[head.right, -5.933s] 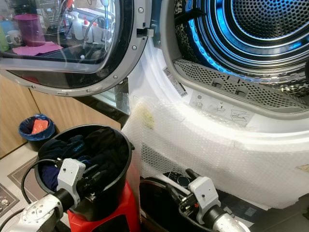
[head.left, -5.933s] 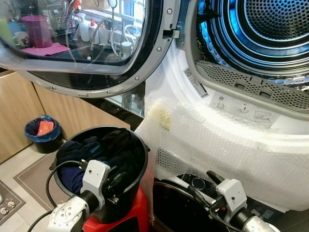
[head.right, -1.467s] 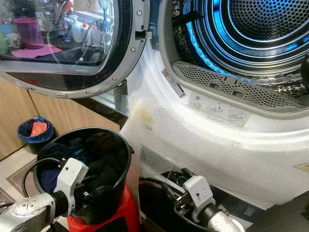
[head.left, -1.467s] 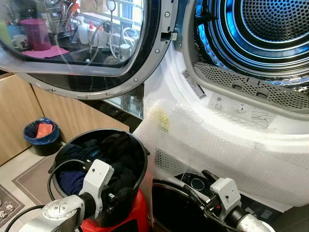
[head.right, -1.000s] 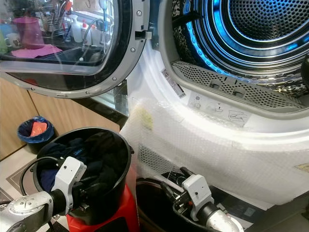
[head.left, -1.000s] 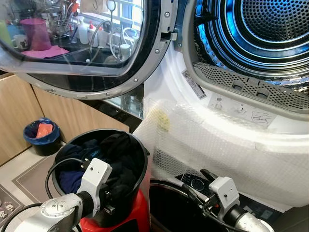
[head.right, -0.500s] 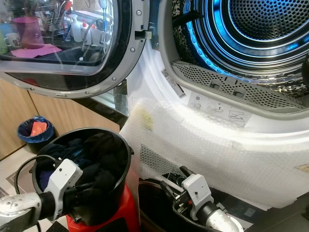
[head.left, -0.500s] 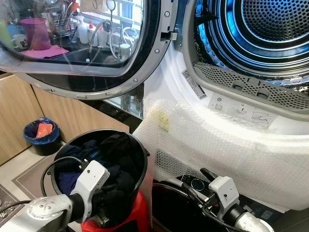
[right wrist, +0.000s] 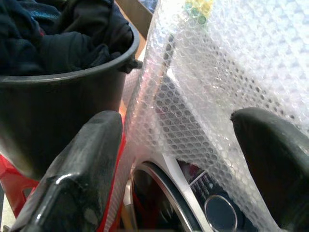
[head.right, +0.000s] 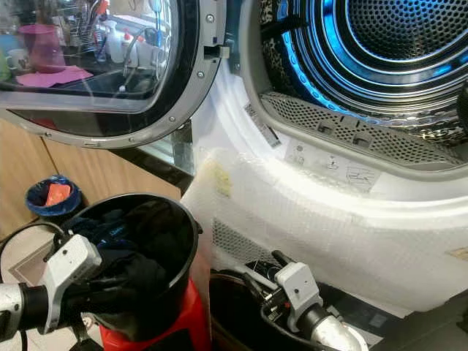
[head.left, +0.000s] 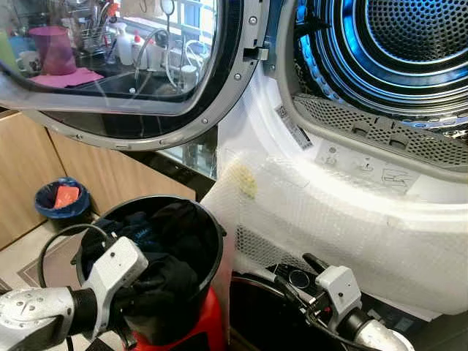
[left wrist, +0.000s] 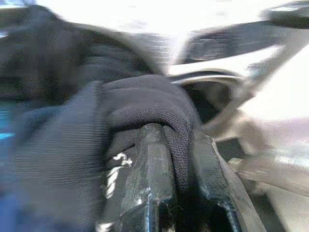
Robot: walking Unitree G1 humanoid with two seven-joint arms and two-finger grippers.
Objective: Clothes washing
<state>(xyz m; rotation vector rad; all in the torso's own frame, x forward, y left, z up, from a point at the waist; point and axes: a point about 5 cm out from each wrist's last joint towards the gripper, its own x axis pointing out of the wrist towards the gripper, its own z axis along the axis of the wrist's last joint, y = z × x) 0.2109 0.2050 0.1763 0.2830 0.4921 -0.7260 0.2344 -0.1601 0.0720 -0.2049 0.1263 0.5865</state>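
Beside the round black laundry bucket [head.left: 209,252], bubble wrap [head.left: 344,219] drapes the white dryer front [head.left: 365,172]. Left gripper [left wrist: 175,159] pinches a dark knit garment [left wrist: 140,104]; right gripper [right wrist: 188,164] spread; bucket's red base [head.left: 201,329] cut off.

Matt black knitted cloth [left wrist: 145,104] fills the glossy black plastic bucket [head.left: 208,252]. At two o'clock, the perforated shiny metal drum [head.left: 409,29]; below it, translucent bubble wrap [head.left: 329,219] over glossy white casing.
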